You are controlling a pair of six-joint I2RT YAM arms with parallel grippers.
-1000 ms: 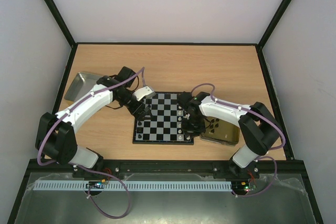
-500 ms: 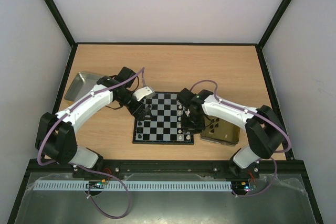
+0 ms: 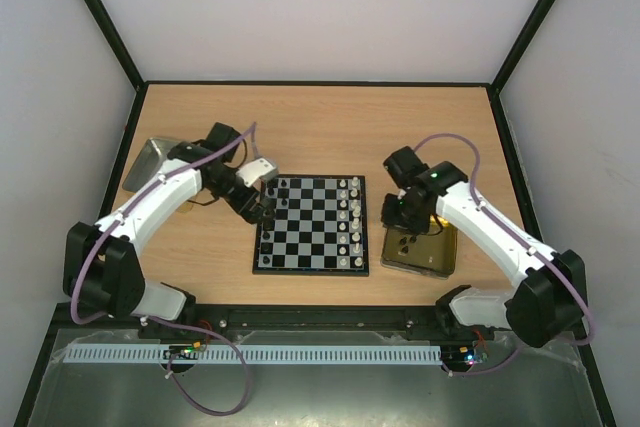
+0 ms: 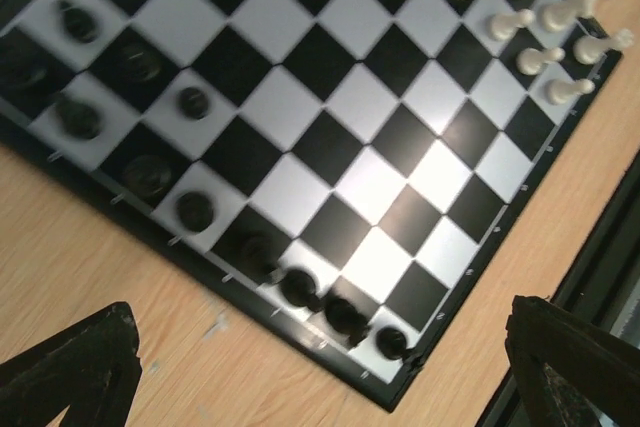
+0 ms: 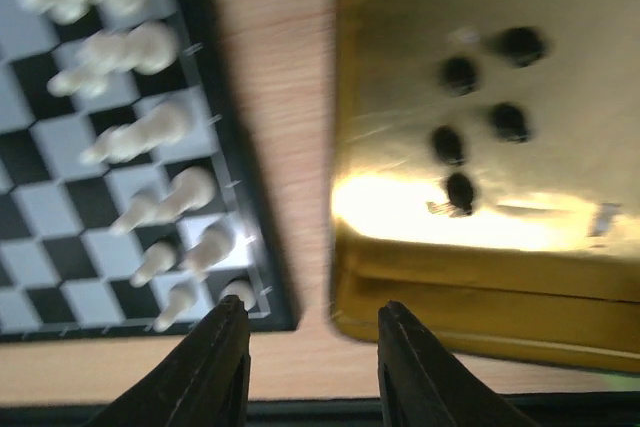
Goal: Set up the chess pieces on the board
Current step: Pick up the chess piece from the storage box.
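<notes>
The board (image 3: 312, 235) lies at the table's middle. Black pieces (image 3: 270, 219) stand along its left side and white pieces (image 3: 349, 215) along its right. My left gripper (image 3: 262, 207) hovers at the board's left edge, open and empty. In the left wrist view its gripper (image 4: 320, 387) is wide open above the wood beside the row of black pieces (image 4: 345, 314); the white pieces (image 4: 530, 22) show at the far corner. My right gripper (image 3: 402, 215) is open and empty. In the right wrist view the gripper (image 5: 312, 347) is over the gap between the white pieces (image 5: 150, 132) and a gold tin.
The gold tin (image 3: 425, 257) sits right of the board and holds several loose black pieces (image 5: 450, 144); its wall shows in the right wrist view (image 5: 480, 277). A silver tray (image 3: 150, 159) lies at the far left.
My right gripper has left the board's right edge and moved right, towards the gold tin. My left gripper has drawn back a little to the left, off the board's left squares.
</notes>
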